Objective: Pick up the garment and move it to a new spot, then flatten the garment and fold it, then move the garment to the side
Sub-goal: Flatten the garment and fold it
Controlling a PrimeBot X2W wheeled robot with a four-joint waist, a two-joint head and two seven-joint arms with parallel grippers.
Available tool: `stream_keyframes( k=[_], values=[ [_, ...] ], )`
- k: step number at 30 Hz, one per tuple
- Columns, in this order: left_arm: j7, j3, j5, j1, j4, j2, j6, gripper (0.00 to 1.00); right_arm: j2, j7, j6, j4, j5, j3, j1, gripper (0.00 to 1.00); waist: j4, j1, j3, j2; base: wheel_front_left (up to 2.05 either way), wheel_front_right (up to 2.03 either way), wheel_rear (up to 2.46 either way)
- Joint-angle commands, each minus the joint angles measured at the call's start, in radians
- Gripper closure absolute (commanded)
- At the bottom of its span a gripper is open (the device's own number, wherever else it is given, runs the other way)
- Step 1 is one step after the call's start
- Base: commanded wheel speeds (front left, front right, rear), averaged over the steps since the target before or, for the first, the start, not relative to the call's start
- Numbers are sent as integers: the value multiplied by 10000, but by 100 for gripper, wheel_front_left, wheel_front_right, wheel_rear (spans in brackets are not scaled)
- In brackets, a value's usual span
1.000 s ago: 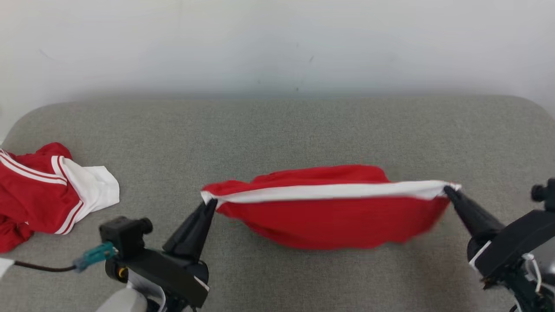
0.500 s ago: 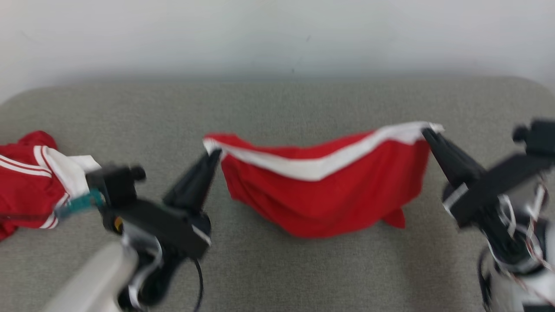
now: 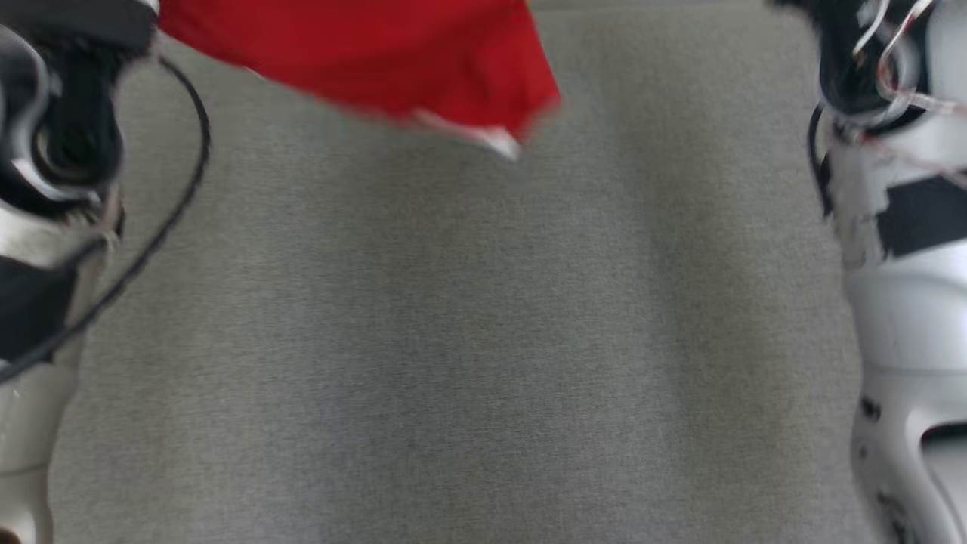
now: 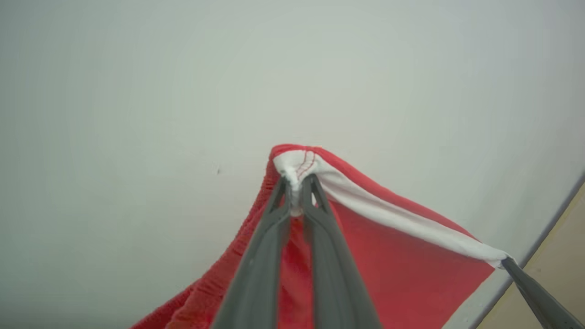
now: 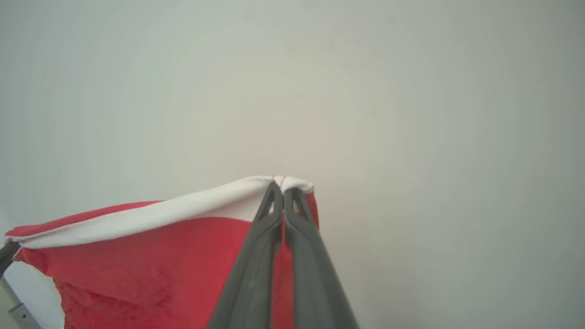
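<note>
Holding the red garment [image 3: 363, 53] spread between both grippers, lifted above the grey pad [image 3: 453, 340], body of the cloth hanging toward the pad's far side. Left gripper [image 4: 296, 192]: fingers pinched almost together on one end of the white band [image 4: 397, 219], with a small bead of white cloth bunched at the tips. Right gripper [image 5: 283, 194]: fingers pressed fully together on the band's other end. The band runs fairly taut from tip to tip and the red panel droops below it. The head view is blurred, so I cannot tell if the lower hem clears the pad. Judgement on handling: light, thin, limp cloth with no stiffness of its own; it should drape and crease wherever it lands, and nothing about it is fragile. The stitched band looks doubled and thicker, so it probably gives the surest bite. Both pinches are small, so a sharp tug could pull a corner free. For laying flat on the pad, the band ends seem the right hold.
</note>
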Motion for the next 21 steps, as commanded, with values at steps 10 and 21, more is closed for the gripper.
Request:
stream_keyframes(
  k=[10,21],
  values=[
    [-1178,378,-20,761,115,-339,-1124,100,-1145,-2373,-6,1769,-408,1463,-588,100,-243,-4,331,-2,0,0,0],
    [-1432,86,762,4455,1635,-1877,-1455,100,-2321,-1100,-4,1835,1306,4267,2111,100,-131,-4,-80,-2,0,0,0]
  ],
)
